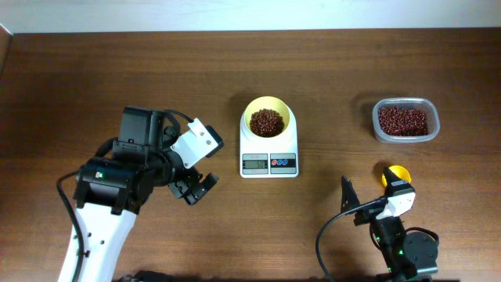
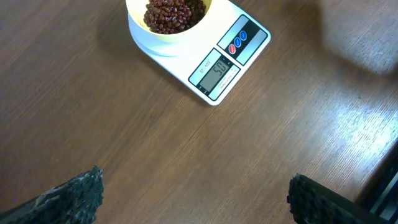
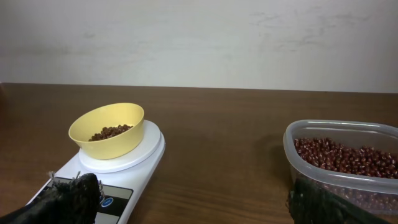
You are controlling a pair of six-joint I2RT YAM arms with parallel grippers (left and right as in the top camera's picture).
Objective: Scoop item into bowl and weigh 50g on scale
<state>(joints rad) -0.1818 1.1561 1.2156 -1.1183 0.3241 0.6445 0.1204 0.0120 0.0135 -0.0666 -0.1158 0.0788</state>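
Note:
The pale-yellow bowl [image 1: 285, 112] stands on the white scale [image 1: 268, 164] and holds a heap of red-brown beans [image 1: 267, 122]. In the left wrist view the bowl [image 2: 168, 34], its beans [image 2: 174, 12] and the scale [image 2: 221, 68] show at the top; the display reads about 50. My left gripper [image 1: 196, 188] [image 2: 199, 202] is open and empty over bare table, left of the scale. My right gripper [image 1: 368, 200] [image 3: 199, 205] is open and empty, low at the front right, facing the scale [image 3: 134, 168] and bowl [image 3: 112, 140].
A clear plastic tub [image 1: 405, 102] with more beans [image 1: 403, 121] stands at the back right, also in the right wrist view [image 3: 348, 180]. A small yellow scoop [image 1: 395, 174] lies on the table just beside my right arm.

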